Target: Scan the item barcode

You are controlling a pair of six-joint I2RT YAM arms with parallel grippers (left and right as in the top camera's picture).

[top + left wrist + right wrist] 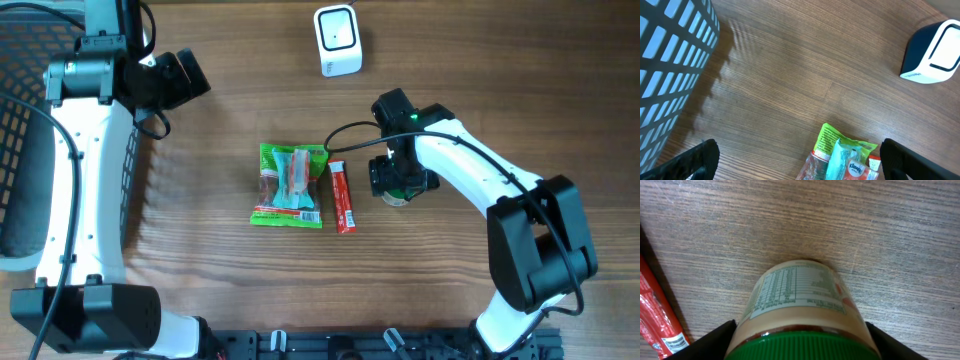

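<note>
The jar sits at right centre of the overhead view, well apart from the scanner at top centre. The right gripper is closing its jaws on the jar's 2 sides. By my judgement, lifting and scanning are both left to do. The left gripper hangs wide open, empty.

The counter lies bare between the scanner at the far edge and the green packet in the middle, a wide lane a gripper could cross from either side. Room is tighter to the right: the red stick lies just beside the packet, and the jar sits near it with the right gripper jaws flanking it, leaving only a narrow strip of wood between stick and jar. The mesh basket and the left arm wall off the left side.
</note>
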